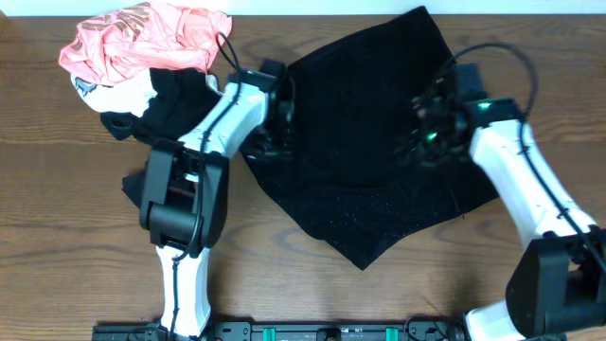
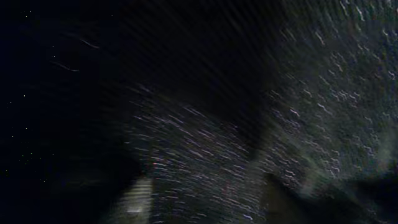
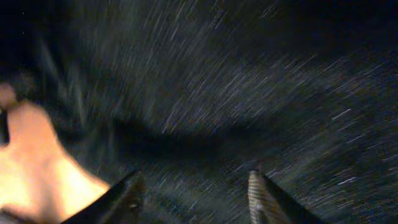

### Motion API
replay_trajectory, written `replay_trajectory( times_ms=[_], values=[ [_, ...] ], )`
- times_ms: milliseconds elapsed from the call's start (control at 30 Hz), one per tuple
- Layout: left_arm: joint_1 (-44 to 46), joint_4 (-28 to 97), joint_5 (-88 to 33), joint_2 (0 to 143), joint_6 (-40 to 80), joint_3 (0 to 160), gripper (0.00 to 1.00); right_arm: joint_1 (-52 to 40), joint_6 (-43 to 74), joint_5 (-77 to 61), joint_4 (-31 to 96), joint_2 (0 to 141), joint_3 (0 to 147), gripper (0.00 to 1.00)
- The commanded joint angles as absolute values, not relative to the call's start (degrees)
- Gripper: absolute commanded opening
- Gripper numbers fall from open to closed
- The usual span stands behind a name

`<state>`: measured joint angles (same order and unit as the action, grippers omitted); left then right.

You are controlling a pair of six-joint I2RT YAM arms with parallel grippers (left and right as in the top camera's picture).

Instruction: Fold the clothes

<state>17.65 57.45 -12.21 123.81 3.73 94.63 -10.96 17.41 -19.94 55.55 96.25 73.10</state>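
Black knit clothes [image 1: 369,199] between arms, one per side edge for two-handed fold; right gripper [image 3: 193,183] jaws apart, left gripper [image 1: 275,114] jaws apart too.

Left arm [image 1: 227,114]: white tubular links with a thin black line running along them, joined by bulky black joint housings [image 1: 180,194]. Right arm [image 1: 530,185]: same build, with small green lights [image 1: 485,106] glowing at the wrist. Thin black cables [image 1: 502,45] arc over each wrist. Right gripper [image 3: 189,202]: dark fingers [image 3: 256,196], inner faces finely ribbed. Black base rail [image 1: 312,332] with green fittings.
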Motion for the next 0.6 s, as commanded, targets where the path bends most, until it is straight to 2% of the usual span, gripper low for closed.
replay_trajectory(
  times_ms=[0,67,133,267,567],
  values=[
    [15.4,55.6,-5.3,121.6,-0.8,95.9,0.8,-16.3,18.5,-22.1,57.7,96.4,71.7,0.67],
    [14.3,53.8,-4.4,121.6,-2.2,95.9,0.83,-18.9,19.8,-22.1,59.5,96.4,71.2,0.77],
    [13.1,51.9,-4.3,121.6,-3.0,95.9,0.86,-21.5,21.0,-22.1,61.6,96.4,70.8,0.8],
    [10.9,48.4,-4.2,121.6,-3.0,95.9,0.9,-24.8,24.4,-20.5,64.8,96.4,70.1,0.81],
    [9.1,44.3,-4.2,121.6,-5.8,95.9,0.91,-30.6,30.1,-19.5,71.2,96.4,67.0,0.82]
  ],
)
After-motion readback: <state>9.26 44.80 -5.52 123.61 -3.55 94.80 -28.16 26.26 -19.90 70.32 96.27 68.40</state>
